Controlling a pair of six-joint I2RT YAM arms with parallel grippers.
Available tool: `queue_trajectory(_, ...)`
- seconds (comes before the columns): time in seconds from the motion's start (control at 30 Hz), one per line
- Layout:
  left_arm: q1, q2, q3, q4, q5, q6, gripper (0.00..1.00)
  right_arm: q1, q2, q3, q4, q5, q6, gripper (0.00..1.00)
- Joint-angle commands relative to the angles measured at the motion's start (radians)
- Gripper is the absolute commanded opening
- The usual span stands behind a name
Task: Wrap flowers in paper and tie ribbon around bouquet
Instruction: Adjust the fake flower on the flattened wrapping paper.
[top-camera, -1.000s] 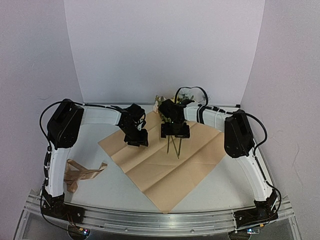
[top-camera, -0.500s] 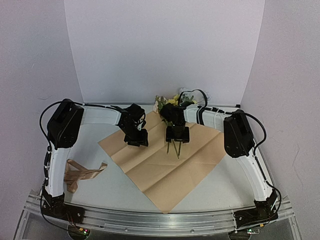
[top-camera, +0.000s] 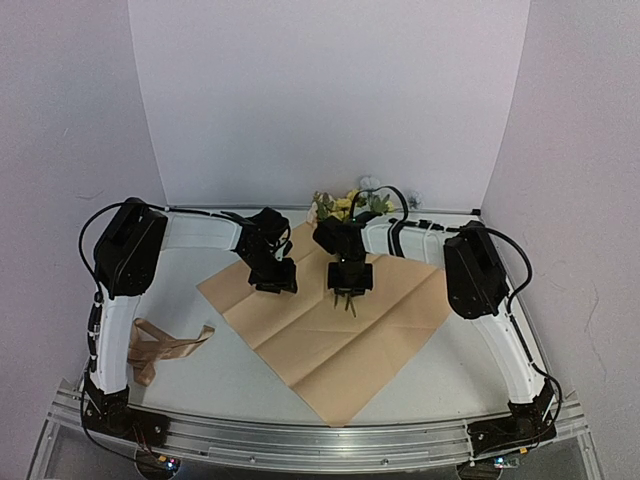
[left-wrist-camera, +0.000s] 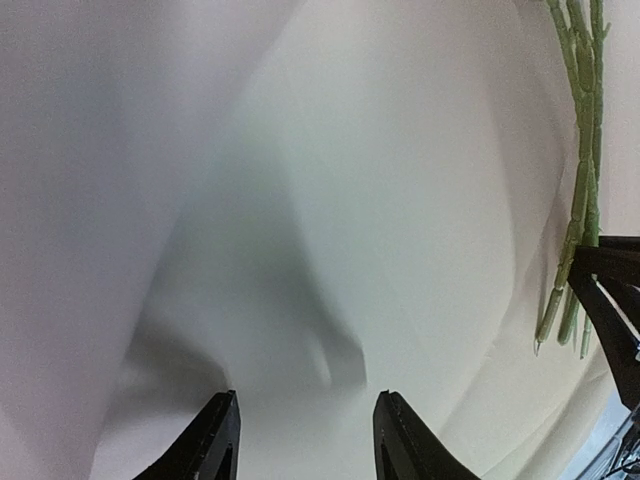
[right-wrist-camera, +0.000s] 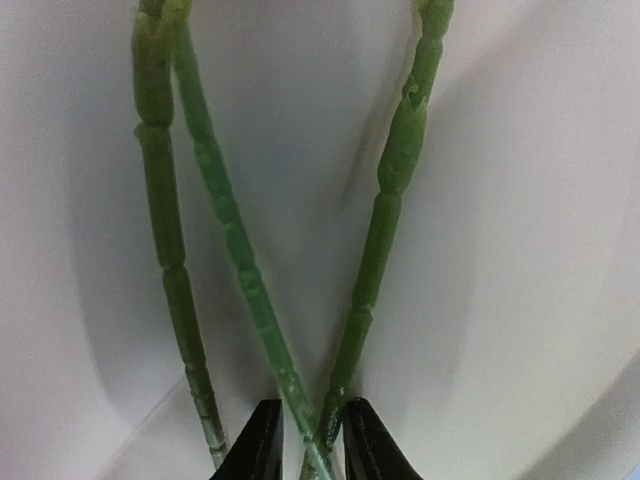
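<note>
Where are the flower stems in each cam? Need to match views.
Top external: thin green stems of the yellow-and-pale-bloomed artificial flowers poke out below the black right gripper, centre.
Left wrist: stems along the right edge.
Right wrist: stems fill the frame, meeting between the fingertips.
Shared landmark: the right gripper at the stems' ends.

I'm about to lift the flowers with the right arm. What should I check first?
1. Right gripper closed on the flowers: ok, two stems sit pinched between the fingers.
2. All stems caught: not ok, one stem runs outside the fingers.
3. Left gripper free: ok, open with nothing in it, over the paper.
4. Paper spread under the stems: ok, tan side up, creased.
5. Ribbon out of the way: ok, off the paper, near the left arm.
</note>
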Motion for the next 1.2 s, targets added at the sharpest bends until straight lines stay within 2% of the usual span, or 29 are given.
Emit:
queue_trajectory(0.0,0.005,-0.045,-0.008,0.015,0.012,-0.004,0.47,0.012,-0.066,-0.064,-0.043,0.017,0.004,0.11)
queue_trajectory(0.1,0.005,-0.037,-0.004,0.010,0.006,-0.010,0.47,0.018,-0.108,-0.099,-0.034,0.033,0.002,0.04)
queue_trajectory(0.27,0.006,-0.021,0.001,0.005,0.001,-0.022,0.47,0.023,-0.181,-0.161,-0.016,0.058,0.003,0.02)
queue_trajectory(0.6,0.009,-0.010,0.001,0.008,0.002,-0.030,0.47,0.052,-0.246,-0.268,0.057,0.009,-0.010,0.06)
queue_trajectory(0.97,0.009,-0.012,-0.010,0.016,0.010,-0.041,0.47,0.115,-0.170,-0.218,0.086,-0.001,-0.078,0.06)
queue_trajectory(1.17,0.009,-0.021,-0.029,0.024,0.011,-0.046,0.47,0.112,-0.141,-0.177,0.085,0.011,-0.035,0.11)
